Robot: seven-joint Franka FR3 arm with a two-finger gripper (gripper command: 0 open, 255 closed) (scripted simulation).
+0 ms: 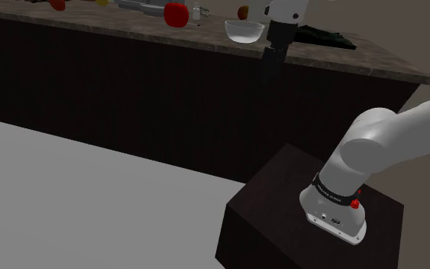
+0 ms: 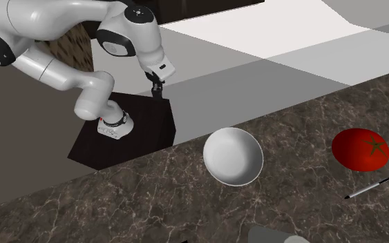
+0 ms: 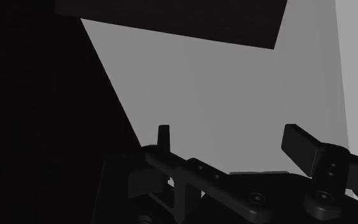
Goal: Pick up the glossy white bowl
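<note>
The glossy white bowl [image 1: 244, 30] [image 2: 233, 156] stands upright and empty near the front edge of a dark marbled counter [image 1: 129, 30] [image 2: 117, 200]. My black gripper [image 1: 271, 70] [image 2: 157, 91] hangs off the counter, in front of its dark face and below the top. It is just right of the bowl in the shoulder view and touches nothing. In the wrist view the gripper [image 3: 231, 143] is open, its two fingers [image 3: 301, 146] wide apart with nothing between them, over grey floor and the dark counter face.
A red tomato-like fruit [image 1: 176, 14] [image 2: 360, 148] and a white-grey pen with black ends [image 2: 367, 188] lie beyond the bowl. A dark cloth [image 1: 324, 34] and several small items sit further along the counter. My dark stand [image 1: 305, 222] [image 2: 127, 131] sits on grey floor [image 1: 91, 199].
</note>
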